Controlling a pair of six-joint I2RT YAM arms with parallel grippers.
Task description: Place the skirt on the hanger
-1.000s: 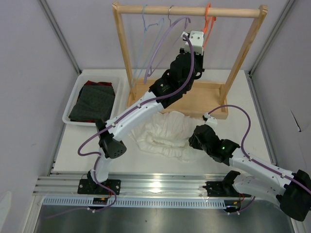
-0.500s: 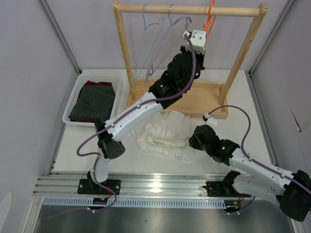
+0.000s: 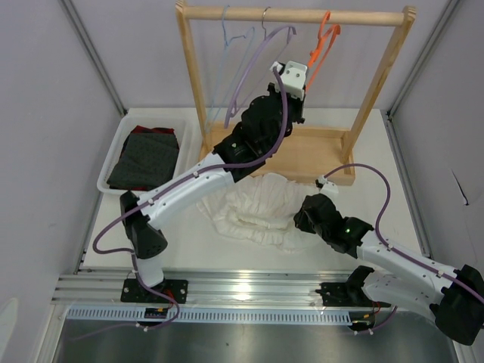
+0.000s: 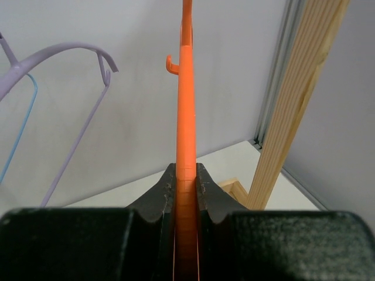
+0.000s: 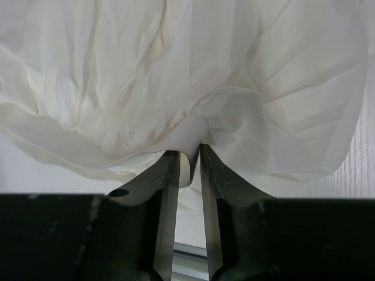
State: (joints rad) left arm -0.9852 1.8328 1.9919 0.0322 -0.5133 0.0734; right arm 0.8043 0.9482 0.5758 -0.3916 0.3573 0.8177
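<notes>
The orange hanger (image 3: 324, 39) is at the right end of the wooden rail, tilted to the left, with its hook up by the rail. My left gripper (image 3: 305, 72) is shut on its lower part; in the left wrist view the orange bar (image 4: 186, 105) runs up from between the closed jaws of that gripper (image 4: 186, 171). The white ruffled skirt (image 3: 253, 208) lies crumpled on the table in front of the rack. My right gripper (image 3: 302, 221) is at its right edge, part open around a fold of the skirt's white fabric (image 5: 176, 70) at the tips of that gripper (image 5: 188, 153).
The wooden rack (image 3: 295, 15) stands on a wooden base (image 3: 310, 155); its right post shows close by (image 4: 304, 88). A lilac hanger (image 3: 257, 53) and a pale blue hanger (image 3: 227, 41) hang at the left. A white tray (image 3: 110, 162) at the left holds a dark dotted garment (image 3: 147, 155).
My left gripper has moved a little left with the orange hanger, which now tilts left. The left arm's elbow has swung left. The right arm and the skirt have not moved.
</notes>
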